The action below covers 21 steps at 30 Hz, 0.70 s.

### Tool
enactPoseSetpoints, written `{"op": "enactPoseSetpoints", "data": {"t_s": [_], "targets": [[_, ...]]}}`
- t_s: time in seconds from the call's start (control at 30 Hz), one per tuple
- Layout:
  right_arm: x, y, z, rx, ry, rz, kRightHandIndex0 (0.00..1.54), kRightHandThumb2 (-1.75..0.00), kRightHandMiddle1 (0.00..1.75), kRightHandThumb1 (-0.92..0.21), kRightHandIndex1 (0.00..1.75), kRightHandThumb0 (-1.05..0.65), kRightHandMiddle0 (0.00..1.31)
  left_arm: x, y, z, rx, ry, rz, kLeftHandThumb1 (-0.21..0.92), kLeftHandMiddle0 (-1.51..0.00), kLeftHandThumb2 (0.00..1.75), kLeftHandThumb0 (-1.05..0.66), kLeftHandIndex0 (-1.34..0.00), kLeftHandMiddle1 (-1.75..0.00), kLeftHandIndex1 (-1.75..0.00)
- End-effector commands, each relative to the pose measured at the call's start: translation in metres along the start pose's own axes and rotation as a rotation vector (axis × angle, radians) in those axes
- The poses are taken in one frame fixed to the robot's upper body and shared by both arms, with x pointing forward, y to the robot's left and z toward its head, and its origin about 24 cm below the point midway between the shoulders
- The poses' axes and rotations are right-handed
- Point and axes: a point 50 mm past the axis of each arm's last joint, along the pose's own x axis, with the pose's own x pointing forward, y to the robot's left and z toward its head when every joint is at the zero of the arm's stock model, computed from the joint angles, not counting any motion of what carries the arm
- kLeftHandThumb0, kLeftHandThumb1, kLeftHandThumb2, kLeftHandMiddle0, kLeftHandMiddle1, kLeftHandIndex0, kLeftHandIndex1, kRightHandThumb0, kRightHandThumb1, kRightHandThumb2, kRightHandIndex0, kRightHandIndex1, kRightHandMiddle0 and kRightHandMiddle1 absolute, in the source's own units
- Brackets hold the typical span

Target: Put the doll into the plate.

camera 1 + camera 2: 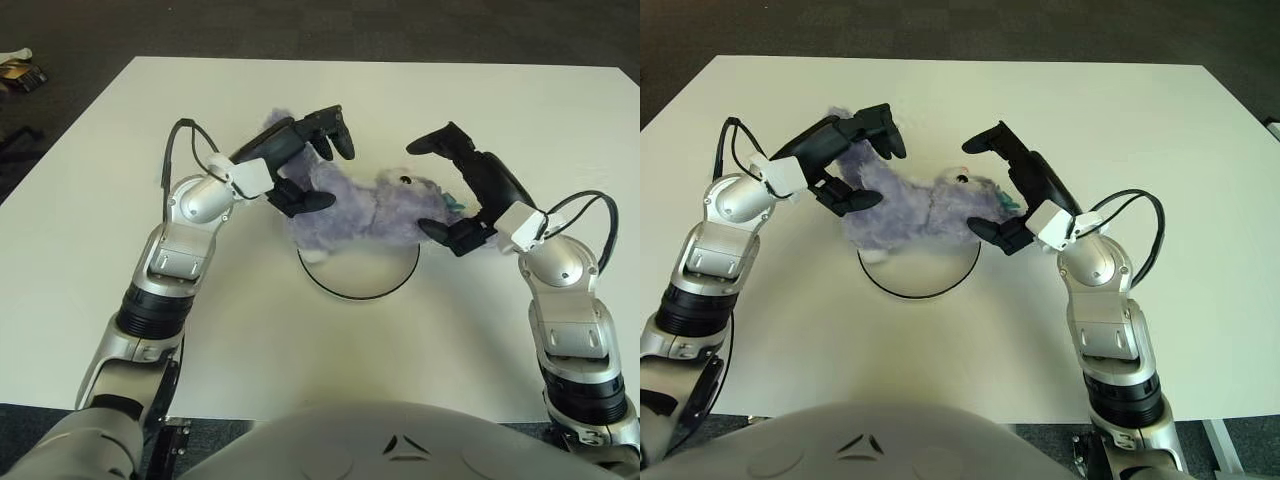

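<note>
Left eye view: unlabelled doll (pixel 365 205) over plate (pixel 358 272)

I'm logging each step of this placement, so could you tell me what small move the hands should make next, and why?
Probably draw both hands sideways, clear of the doll. It already lies across the far rim of the plate, the right hand is open beside it, and the left hand has its fingers spread over the doll's end, so neither seems to be gripping it.

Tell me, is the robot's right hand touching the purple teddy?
Cannot tell. In both eye views the right hand has its fingers spread around the doll's end, and neither view plainly shows contact or a gap.
</note>
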Motion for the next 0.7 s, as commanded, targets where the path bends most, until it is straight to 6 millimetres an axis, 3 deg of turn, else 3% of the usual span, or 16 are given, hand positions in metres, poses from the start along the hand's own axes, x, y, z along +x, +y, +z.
{"op": "enactPoseSetpoints", "data": {"t_s": [0.0,0.13,0.3,0.4,0.67], "targets": [[-0.002,-0.009,0.008,-0.029,-0.014,-0.001,0.00,-1.41,0.96,-0.11,0.26,0.14,0.00,-0.002,0.003,-0.003,-0.025,-0.015,0.008,0.23,-0.17,1.02,-0.57,-0.01,-1.01,-1.34],[-0.008,-0.014,0.010,-0.058,-0.003,-0.009,0.01,-1.37,0.95,-0.11,0.27,0.07,0.00,-0.004,0.005,-0.006,-0.051,-0.024,0.006,0.22,-0.18,1.02,-0.57,0.00,-0.90,-1.29],[-0.015,-0.020,0.008,-0.095,0.008,-0.038,0.04,-1.20,0.96,-0.12,0.31,-0.25,0.00,-0.006,0.008,-0.009,-0.100,-0.021,0.010,0.20,-0.20,1.03,-0.57,0.00,-0.81,-1.24],[-0.017,-0.024,0.005,-0.104,0.011,-0.064,0.06,-1.14,0.97,-0.13,0.33,-0.35,0.00,-0.007,0.011,-0.010,-0.107,-0.019,0.022,0.19,-0.21,1.03,-0.57,0.00,-0.79,-1.23],[-0.016,-0.035,0.000,-0.097,-0.006,-0.075,0.09,-1.09,0.97,-0.11,0.36,-0.42,0.00,-0.010,0.022,-0.015,-0.147,-0.014,0.054,0.16,-0.19,1.03,-0.58,-0.01,-0.74,-1.22]]}}
